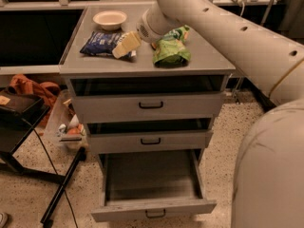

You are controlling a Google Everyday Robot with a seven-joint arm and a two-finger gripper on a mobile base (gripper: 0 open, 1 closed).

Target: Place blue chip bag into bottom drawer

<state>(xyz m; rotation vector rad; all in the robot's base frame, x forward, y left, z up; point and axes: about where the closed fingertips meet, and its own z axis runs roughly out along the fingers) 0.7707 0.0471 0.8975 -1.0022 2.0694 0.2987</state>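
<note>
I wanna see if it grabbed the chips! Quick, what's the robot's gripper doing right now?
Gripper: at the right end of the blue chip bag on the cabinet top; open, holding nothing.
</note>
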